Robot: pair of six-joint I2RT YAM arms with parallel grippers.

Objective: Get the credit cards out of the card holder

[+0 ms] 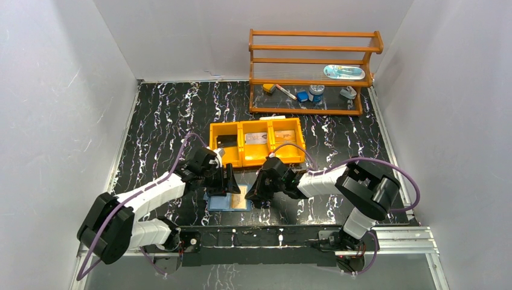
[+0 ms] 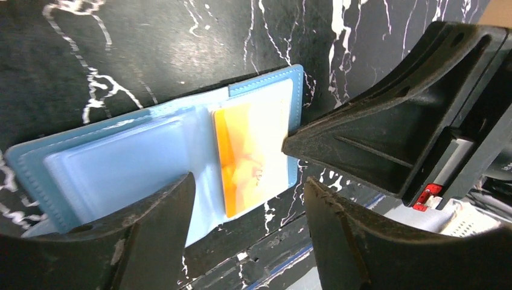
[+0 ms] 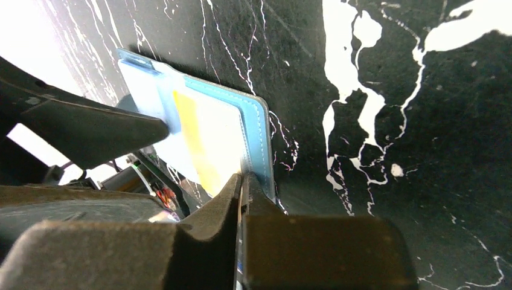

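The card holder (image 1: 220, 202) (image 2: 121, 163) (image 3: 258, 124) lies open and flat near the table's front edge, pale blue inside. An orange credit card (image 1: 240, 198) (image 2: 247, 151) (image 3: 202, 139) sits in its right leaf. My left gripper (image 1: 229, 181) (image 2: 249, 181) is open and straddles the holder, one finger over the left leaf. My right gripper (image 1: 252, 194) (image 3: 241, 178) is at the holder's right edge. Its jaws are pressed together on the outer edge of the holder, and a thin pale sliver shows between them. Any other cards in the holder are hidden.
An orange three-compartment tray (image 1: 256, 142) stands just behind both grippers. Further back on the right, a wooden rack (image 1: 314, 72) carries small items. The metal rail (image 1: 272, 232) of the table's front edge runs close below the holder.
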